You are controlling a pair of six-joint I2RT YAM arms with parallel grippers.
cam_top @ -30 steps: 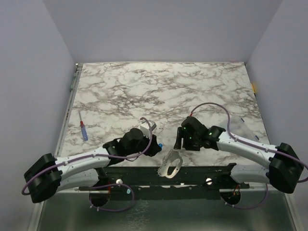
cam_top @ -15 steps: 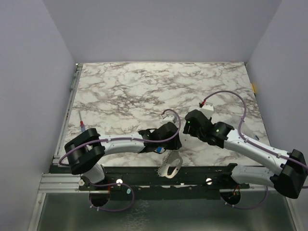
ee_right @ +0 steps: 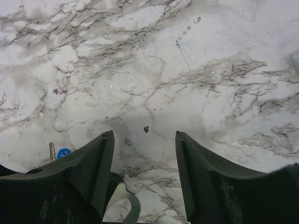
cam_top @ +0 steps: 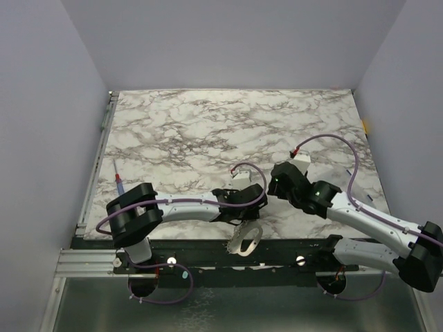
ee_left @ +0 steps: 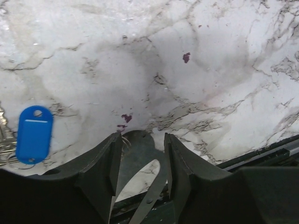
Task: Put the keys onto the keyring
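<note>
Left wrist: keys [ee_left: 28, 137] on marble [ee_left: 210, 56] (blue head, silvery blades).

- Left wrist view: the keys [ee_left: 3, 140] run off the left edge, only a silvery sliver showing beside the blue tag [ee_left: 33, 134].
- Right wrist view: one key and that tag peep out, half hidden behind a finger [ee_right: 88, 172] of the right gripper [ee_right: 145, 140].
- Top view: the left arm [cam_top: 187, 206] covers the keys; the keyring is too small to make out (lost against the veined marble).
</note>
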